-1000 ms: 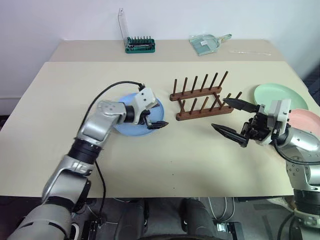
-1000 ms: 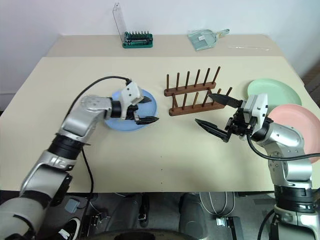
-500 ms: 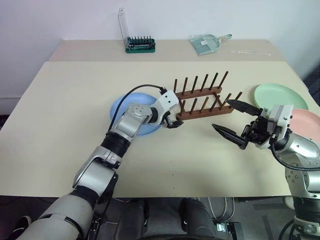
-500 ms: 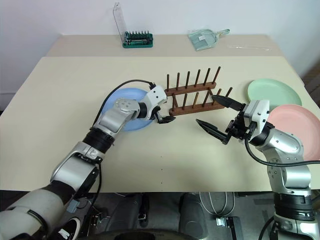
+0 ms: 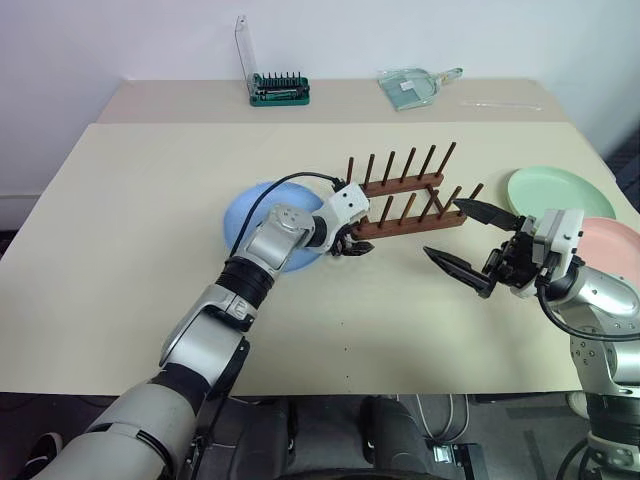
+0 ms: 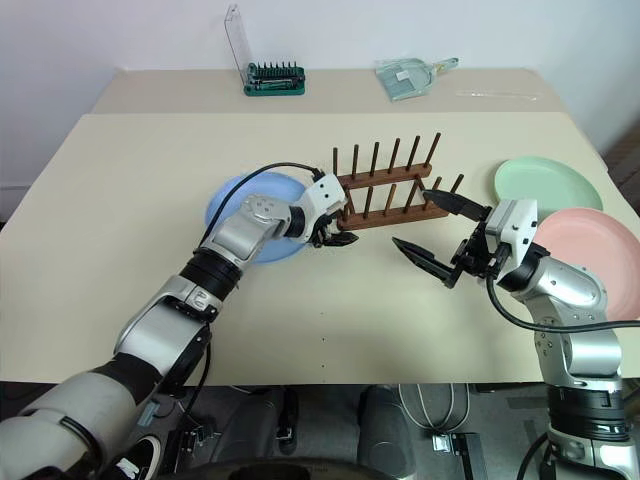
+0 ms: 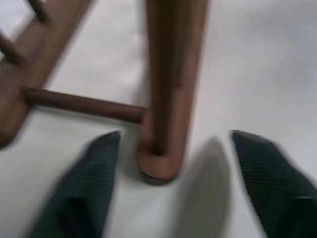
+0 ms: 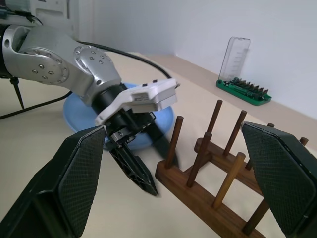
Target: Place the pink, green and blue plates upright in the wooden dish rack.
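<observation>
No readable text, label, brand, number or sign anywhere: none on plates, rack, tool case or counter.

Three plates: one blue [image 5: 248, 215], one green [image 5: 556, 190], one pink [image 5: 616, 240]; one wooden dish rack [image 5: 405, 205].

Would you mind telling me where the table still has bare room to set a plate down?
The near strip of the table in front of the wooden dish rack is bare, as is the far-left area beyond the blue plate. The right edge is crowded: the green plate and pink plate lie there behind the right gripper.
</observation>
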